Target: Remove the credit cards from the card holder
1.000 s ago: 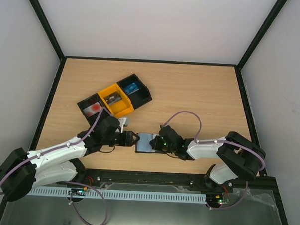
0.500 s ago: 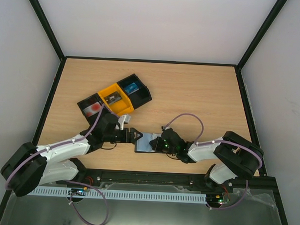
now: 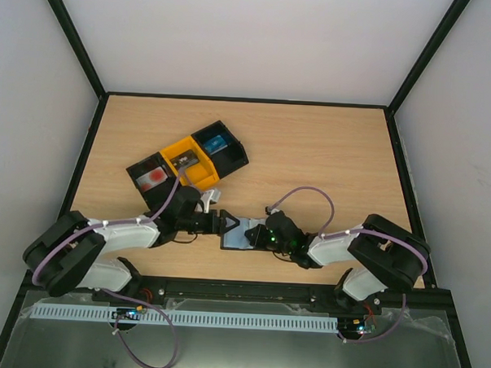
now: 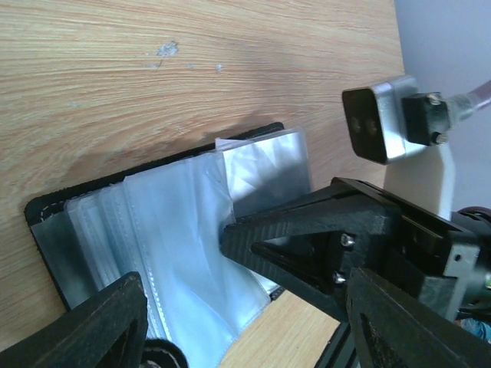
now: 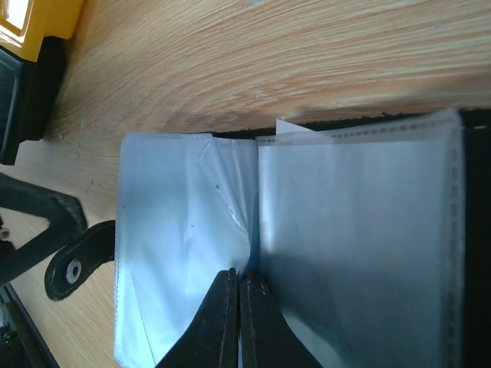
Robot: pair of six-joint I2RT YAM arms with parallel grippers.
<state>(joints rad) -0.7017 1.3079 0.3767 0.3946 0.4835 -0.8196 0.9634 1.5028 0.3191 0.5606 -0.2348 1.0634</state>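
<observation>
If our left hand (image 3: 221,224), spread wide, closes now, we judge it may nip only a slippery clear sleeve or strike the right hand (image 3: 254,235), whose shut tips pin the sleeves. The card holder (image 3: 239,233) lies open on the counter (image 3: 328,155) between both hands. We cannot tell whether it holds any credit cards.

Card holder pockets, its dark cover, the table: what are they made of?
On the card holder, the pockets look like thin clear plastic film: glossy, creased, see-through. Its cover seems black fabric or leatherette, with pale stitching along the edge. The table shows wood grain, perhaps matte laminate or veneer.
</observation>
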